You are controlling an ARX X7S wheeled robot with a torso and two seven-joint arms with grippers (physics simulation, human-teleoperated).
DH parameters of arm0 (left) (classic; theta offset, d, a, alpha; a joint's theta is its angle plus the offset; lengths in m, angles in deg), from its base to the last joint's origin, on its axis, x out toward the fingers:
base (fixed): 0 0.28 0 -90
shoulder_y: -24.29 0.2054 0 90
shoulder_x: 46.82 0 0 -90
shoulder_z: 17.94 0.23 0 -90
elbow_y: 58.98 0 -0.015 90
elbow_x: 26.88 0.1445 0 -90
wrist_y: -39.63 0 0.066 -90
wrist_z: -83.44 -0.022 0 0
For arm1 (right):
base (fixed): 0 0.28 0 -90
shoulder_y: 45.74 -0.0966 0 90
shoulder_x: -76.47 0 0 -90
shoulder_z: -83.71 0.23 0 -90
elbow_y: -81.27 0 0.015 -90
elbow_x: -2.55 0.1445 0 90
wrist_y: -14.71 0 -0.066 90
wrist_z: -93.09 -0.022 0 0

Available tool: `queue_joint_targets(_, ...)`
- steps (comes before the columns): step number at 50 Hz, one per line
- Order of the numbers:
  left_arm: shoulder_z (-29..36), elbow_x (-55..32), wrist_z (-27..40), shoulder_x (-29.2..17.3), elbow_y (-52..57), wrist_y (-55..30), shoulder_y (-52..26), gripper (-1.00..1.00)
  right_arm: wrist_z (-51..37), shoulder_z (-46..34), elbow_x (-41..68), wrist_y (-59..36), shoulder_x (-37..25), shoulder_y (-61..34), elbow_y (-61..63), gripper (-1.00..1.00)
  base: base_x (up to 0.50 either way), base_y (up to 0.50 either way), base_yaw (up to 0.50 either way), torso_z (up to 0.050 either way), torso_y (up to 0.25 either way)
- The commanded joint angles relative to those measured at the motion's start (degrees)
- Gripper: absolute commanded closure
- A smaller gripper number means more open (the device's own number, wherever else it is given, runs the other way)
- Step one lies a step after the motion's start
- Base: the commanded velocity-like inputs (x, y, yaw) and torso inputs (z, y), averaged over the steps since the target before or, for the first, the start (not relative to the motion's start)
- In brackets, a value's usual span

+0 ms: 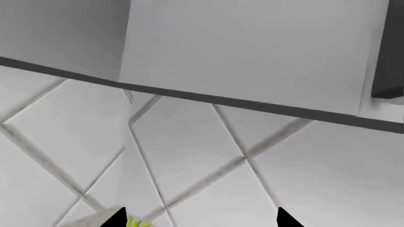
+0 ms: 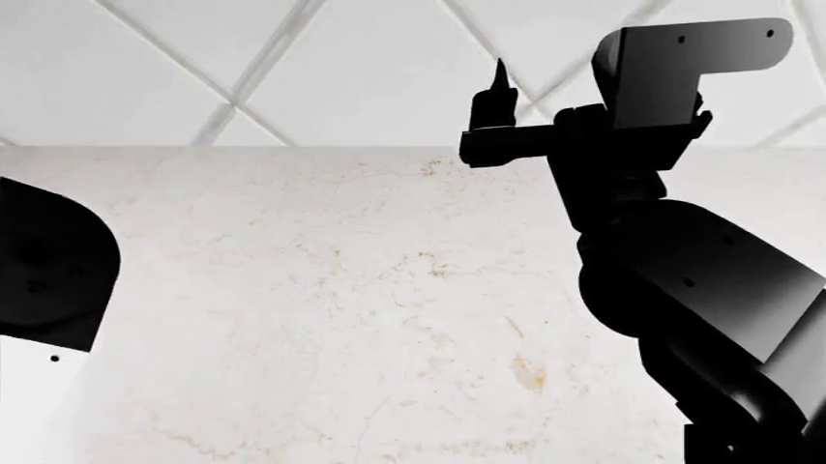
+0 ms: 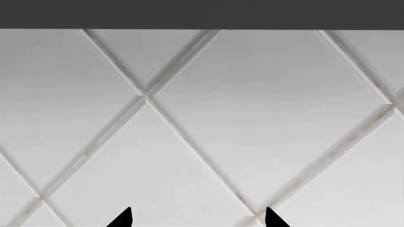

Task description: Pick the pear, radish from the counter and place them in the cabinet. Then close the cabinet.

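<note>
Head view: the counter (image 2: 323, 319), white marble with beige veins, fills the lower field; the diamond-tiled wall (image 2: 193, 58) rises behind it at 12 o'clock. The right gripper (image 2: 497, 92) is raised at 1 o'clock, one fingertip pointing upward; in the right wrist view its two black fingertips (image 3: 123, 218) stand well apart before bare tile, gripping nothing. Left wrist view: the left gripper (image 1: 198, 220) faces the wall below a white cabinet door (image 1: 246, 47); beside one fingertip shows a sliver of yellow-green, apparently the radish's leafy top. Whether it is gripped cannot be told. The pear is not visible.
</note>
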Motion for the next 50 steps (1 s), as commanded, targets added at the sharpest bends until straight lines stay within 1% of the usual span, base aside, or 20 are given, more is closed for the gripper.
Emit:
queue_joint_targets(1,-0.1,-1.8,4.8,-2.3,-3.3,1.3,-4.6,-1.0,-0.2,-0.1,0.2,0.1,-0.1,-0.1,0.1,-1.0,0.0,0.0,0.0,0.0,0.0)
queue_joint_targets(8,1.8,-6.2,11.2,-2.0,-6.2,1.5,-8.2,-1.0,-0.5,-0.1,0.6,-0.4,-0.1,-0.8,0.2,-1.0,0.0,0.0,0.0,0.0,0.0)
queue_joint_targets(11,2.4,-9.1,15.2,-1.6,-8.6,2.0,-9.6,-1.0,-0.5,-0.2,0.7,-0.5,0.0,-1.0,0.1,-1.0,0.0,0.0,0.0,0.0,0.0)
queue_joint_targets(13,0.6,-14.6,19.6,-2.5,-10.6,3.9,-8.3,-1.0,-0.5,-0.2,0.8,-0.6,0.0,-1.2,0.1,-1.0,0.0,0.0,0.0,0.0,0.0)
queue_joint_targets(17,-0.4,-19.7,25.4,-3.0,-14.4,6.0,-8.9,-1.0,-0.6,-0.3,0.9,-0.6,-0.1,-1.2,0.1,-1.0,0.0,0.0,0.0,0.0,0.0)
queue_joint_targets(25,-1.9,-28.2,34.4,-3.9,-21.1,10.2,-11.5,-1.0,-0.5,-0.6,0.9,-0.3,-0.1,-1.2,0.0,-1.0,0.0,0.0,0.0,0.0,0.0)
queue_joint_targets(39,-4.9,-37.7,47.2,-4.8,-34.5,14.2,-18.5,-1.0,-0.7,-0.8,1.1,-0.2,-0.3,-1.1,0.1,-1.0,0.0,0.0,0.0,0.0,0.0)
queue_joint_targets(50,-10.0,-44.4,55.3,-7.0,-43.2,14.3,-25.3,-1.0,-0.8,-1.0,1.2,-0.1,-0.3,-1.3,-0.2,-1.0,0.0,0.0,0.0,0.0,0.0)
